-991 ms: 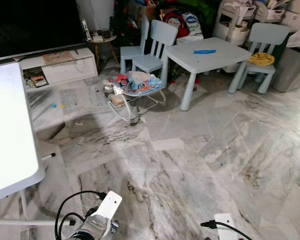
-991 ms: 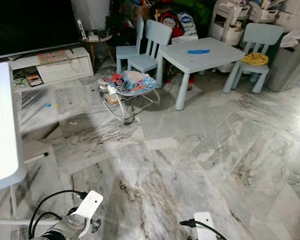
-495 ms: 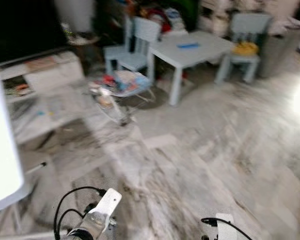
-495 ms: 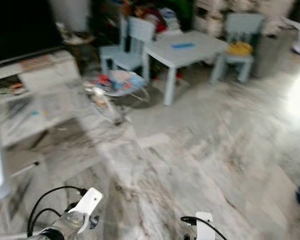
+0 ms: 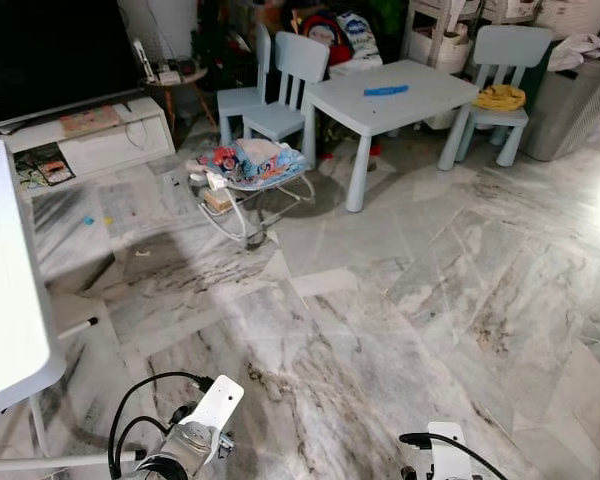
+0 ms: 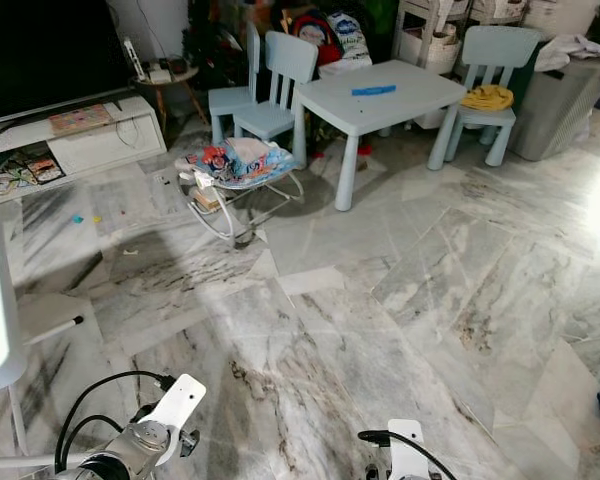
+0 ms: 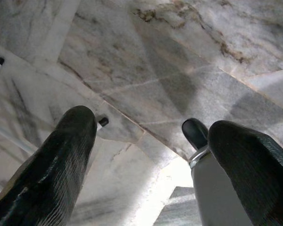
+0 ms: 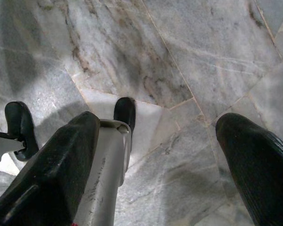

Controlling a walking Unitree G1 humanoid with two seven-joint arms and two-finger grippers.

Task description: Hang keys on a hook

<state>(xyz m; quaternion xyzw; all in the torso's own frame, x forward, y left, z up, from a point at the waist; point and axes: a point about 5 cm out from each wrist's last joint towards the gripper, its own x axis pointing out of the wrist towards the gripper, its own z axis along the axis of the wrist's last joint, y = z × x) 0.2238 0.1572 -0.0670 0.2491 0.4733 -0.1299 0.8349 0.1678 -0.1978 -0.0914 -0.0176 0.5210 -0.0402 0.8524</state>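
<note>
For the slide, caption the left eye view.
Marble floor stretching toward a pale blue children's table with chairs and a baby bouncer, both arms hanging low.

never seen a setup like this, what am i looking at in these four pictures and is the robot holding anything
This is a two-armed robot on a wheeled base, seen through its own cameras. The two wide pictures come from a stereo camera on its head, looking forward and down over a marble floor. Ahead stand a pale blue children's table with matching chairs, a baby bouncer and a low TV stand. A white table edges in on the robot's left.

The two close pictures come from cameras on the wrists, looking along each gripper's two black fingers. The left gripper and the right gripper are both open, pointing at bare floor, holding nothing. No keys or hook can be made out.
</note>
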